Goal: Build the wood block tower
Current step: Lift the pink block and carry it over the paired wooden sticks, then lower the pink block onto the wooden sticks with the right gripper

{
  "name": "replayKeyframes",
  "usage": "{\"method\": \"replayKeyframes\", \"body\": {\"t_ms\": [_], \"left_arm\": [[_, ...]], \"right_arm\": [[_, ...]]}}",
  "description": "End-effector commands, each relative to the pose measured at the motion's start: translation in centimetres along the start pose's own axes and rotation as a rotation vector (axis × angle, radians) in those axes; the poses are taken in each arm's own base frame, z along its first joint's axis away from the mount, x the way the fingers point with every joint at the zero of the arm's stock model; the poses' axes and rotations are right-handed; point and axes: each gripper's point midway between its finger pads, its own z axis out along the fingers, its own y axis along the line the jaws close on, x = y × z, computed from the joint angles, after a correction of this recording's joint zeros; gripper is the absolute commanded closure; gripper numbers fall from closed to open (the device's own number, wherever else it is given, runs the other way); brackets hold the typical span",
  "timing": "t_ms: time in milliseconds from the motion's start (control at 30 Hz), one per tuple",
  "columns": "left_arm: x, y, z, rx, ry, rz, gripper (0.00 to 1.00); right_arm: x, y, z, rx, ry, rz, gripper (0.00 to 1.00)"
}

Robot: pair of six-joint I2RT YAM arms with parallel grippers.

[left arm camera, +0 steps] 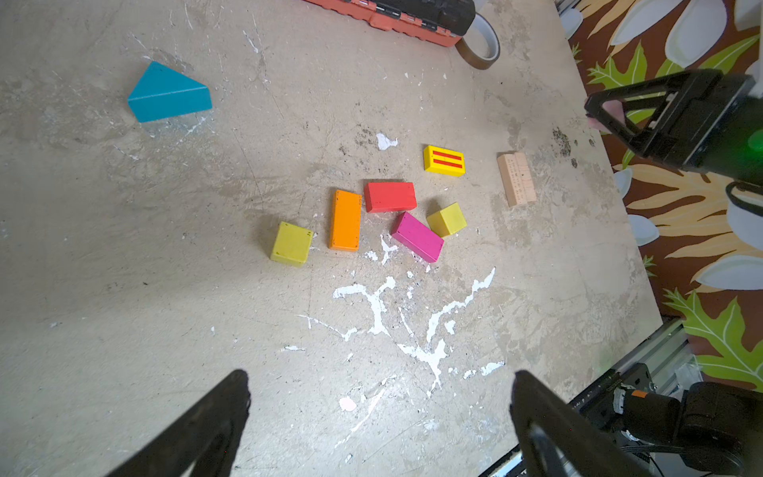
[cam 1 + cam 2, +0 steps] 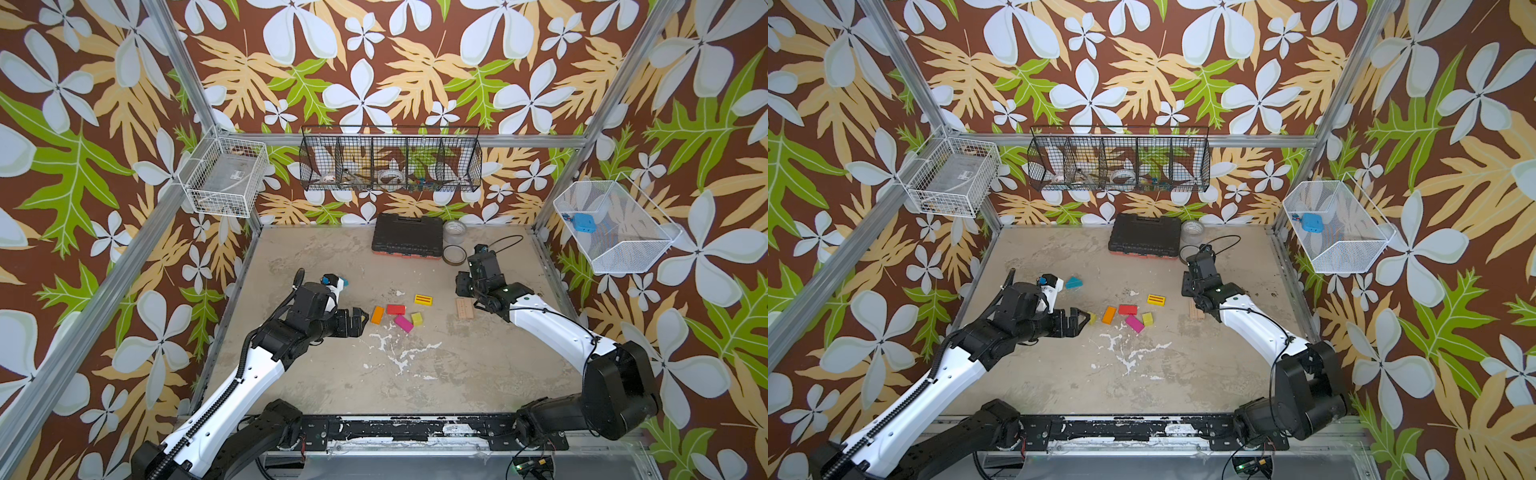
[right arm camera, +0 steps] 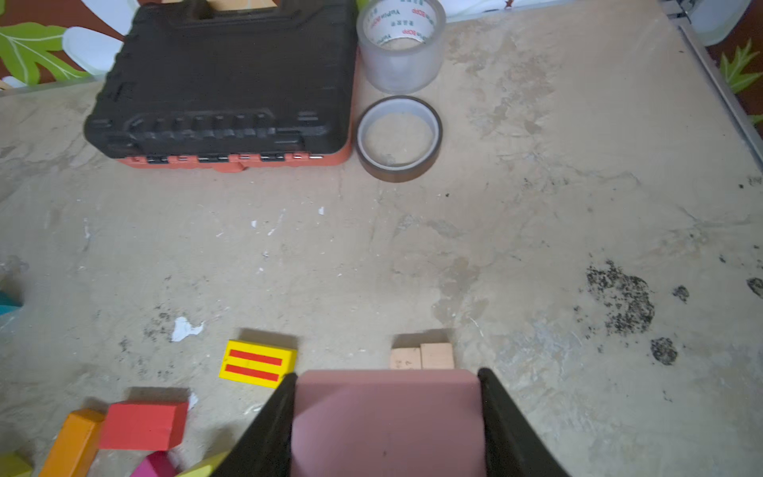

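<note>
The wood blocks lay loose and flat near the middle of the frame in both top views, on a scuffed beige table (image 3: pixel 536 206) streaked with white paint and dark specks. All were smooth, matte-painted and sharp-edged:
- a yellow cube (image 1: pixel 291 243)
- an orange brick (image 1: pixel 345 220)
- a red brick (image 1: pixel 390 197)
- a magenta brick (image 1: pixel 417 236)
- a second yellow cube (image 1: pixel 447 219)
- a yellow brick with two red stripes on its top face (image 1: pixel 444 160)

The magenta brick sat just beside the second yellow cube, the others slightly apart. To the right of the cluster, two plain unpainted wooden planks (image 2: pixel 464 308) lay side by side, touching. Faint small marks on them were too fine to read. A teal triangular wedge (image 2: pixel 1073 282) rested left of centre, well apart from the others, near the left arm.

The left gripper (image 1: pixel 382 376) hovered above the table with its black triangular fingers spread wide and nothing between them. The right gripper (image 3: pixel 387 373) pinched a dusty-pink rectangular block (image 3: pixel 386 417) between its fingers, well above the table.

In the upper middle of the top views lay a black moulded plastic tool case with an orange base and a row of latches (image 3: pixel 223 78). Just beside it stood a frosted clear tape roll (image 3: pixel 400 49). Its white core carried red print, in which "BOPP" could be made out. A thin brown translucent tape ring (image 3: pixel 398 171) lay flat next to it.
</note>
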Motion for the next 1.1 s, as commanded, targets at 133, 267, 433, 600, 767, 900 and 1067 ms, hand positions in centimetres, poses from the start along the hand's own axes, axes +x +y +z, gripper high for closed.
{"method": "replayKeyframes", "body": {"t_ms": [133,267,433,600,767,900,1067], "left_arm": [[0.3,0.2,1.2,-0.008,0.034,0.000,0.00],[0.5,0.4,1.5,-0.013,0.048,-0.003,0.00],[0.5,0.3,1.5,-0.012,0.046,-0.002,0.00],[0.5,0.2,1.4,-0.007,0.043,-0.001,0.00],[0.4,0.2,1.3,-0.005,0.038,0.000,0.00],[0.3,0.2,1.2,-0.005,0.035,0.001,0.00],[0.3,0.2,1.2,-0.006,0.035,0.000,0.00]], "right_arm": [[4.0,-1.1,2.1,0.014,0.055,0.021,0.86],[4.6,-1.7,2.8,0.054,0.072,0.018,0.88],[4.8,-3.1,2.9,0.115,0.026,0.011,0.86],[4.5,-3.1,3.1,0.110,-0.010,-0.036,0.85],[5.3,-3.0,4.4,0.118,0.031,-0.068,0.84],[6.0,-2.6,5.6,0.113,0.080,-0.090,0.86],[6.6,-2.6,6.4,0.129,0.127,-0.102,0.91]]}}
